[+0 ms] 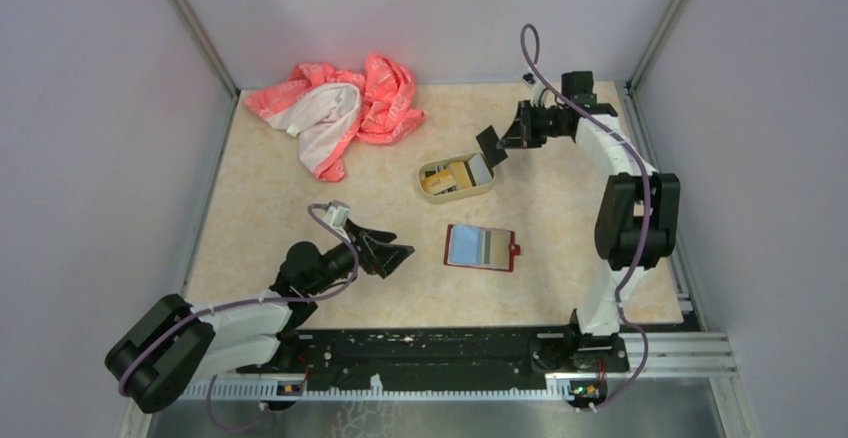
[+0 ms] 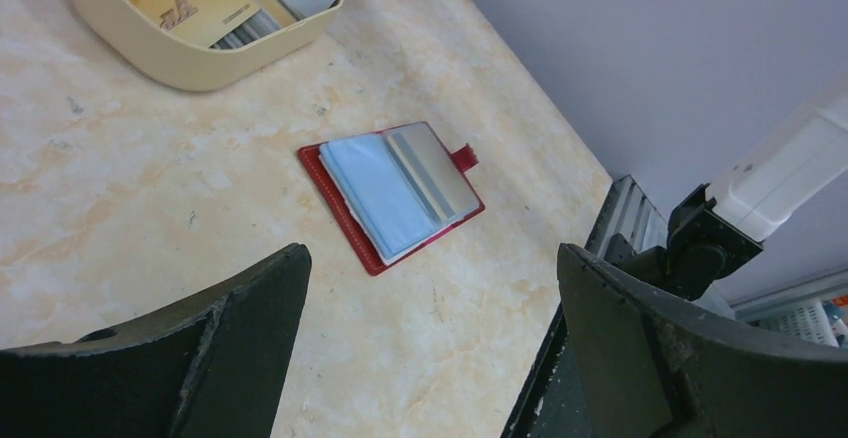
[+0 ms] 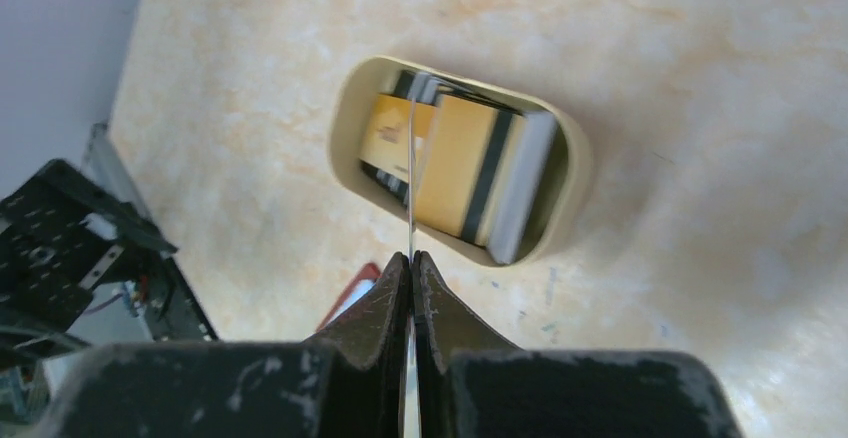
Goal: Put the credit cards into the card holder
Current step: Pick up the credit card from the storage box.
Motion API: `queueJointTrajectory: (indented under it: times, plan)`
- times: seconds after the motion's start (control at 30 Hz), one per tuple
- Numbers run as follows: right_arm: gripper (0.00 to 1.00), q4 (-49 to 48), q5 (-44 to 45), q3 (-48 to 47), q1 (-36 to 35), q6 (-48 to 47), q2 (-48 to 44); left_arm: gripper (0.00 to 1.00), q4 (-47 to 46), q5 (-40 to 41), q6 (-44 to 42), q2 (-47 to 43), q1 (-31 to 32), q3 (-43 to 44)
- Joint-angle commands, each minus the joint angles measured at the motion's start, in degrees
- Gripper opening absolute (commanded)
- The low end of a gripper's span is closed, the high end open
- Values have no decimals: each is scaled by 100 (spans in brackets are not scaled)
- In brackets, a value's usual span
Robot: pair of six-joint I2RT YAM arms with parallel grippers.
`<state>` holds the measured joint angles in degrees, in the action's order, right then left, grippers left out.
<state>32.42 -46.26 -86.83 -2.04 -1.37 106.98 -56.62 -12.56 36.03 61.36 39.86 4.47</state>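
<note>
Cards (image 3: 470, 163) lie stacked in a tan tray (image 3: 575, 173) that sits just beyond the card holder (image 1: 481, 248), on the side away from the arm bases. A yellow-gold card and a gold one with a dark stripe show on top. A pale one lies at the tray's edge.

The card holder lies open and flat on the beige marbled table (image 1: 300, 208). Its red cover faces down and its pale blue and grey pockets face up. The snap tab sticks out on the side away from the left arm.

One thin card (image 3: 411, 178) stands apart from the stack. The right gripper (image 3: 411, 258) has its fingers pressed together on the card's near edge and holds it on edge over the tray, so the wrist camera sees it only as a thin line. Whether its far edge touches the stack cannot be told. From above, this gripper hangs beyond the card holder, over the tray's right end.

The left gripper (image 1: 398, 246) is near the card holder's left side, apart from it. Its fingers are spread wide, and in its wrist view the card holder shows in the gap between them.

A crumpled pink-and-white cloth (image 1: 340, 108) lies well beyond the card holder, to the far left, by the back wall.
</note>
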Motion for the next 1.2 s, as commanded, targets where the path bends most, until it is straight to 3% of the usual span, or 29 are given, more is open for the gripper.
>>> queueJointTrajectory:
  times: [0.0, 0.13, 0.23, 0.47, 0.73, 0.97, 1.17]
  plan:
    - [0, -462, -1466, 215, 57, -64, -675, 98, -1355, -372, 107, -9, -22, -118]
    - [0, -862, -2827, 757, 32, 197, -1041, 99, -1262, -970, 92, -16, -17, 147]
    - [0, -1564, -3484, 1457, -28, 821, -1373, 99, -1739, -1027, 187, 3, -22, 82]
    - [0, -3493, -3892, 2853, -657, 1656, -1987, 98, -2703, -941, 464, 405, -22, 188]
    - [0, -2652, -3960, 2822, -1157, 608, -2036, 92, -3024, -1035, 961, 1274, -22, 730]
    - [0, -2192, -3846, 2771, -1495, 81, -1974, 77, -3902, -1385, 1524, 2266, -16, 1163]
    - [0, -1691, -3659, 2686, -1650, -503, -1927, 63, -4125, -1386, 1730, 2710, -22, 1331]
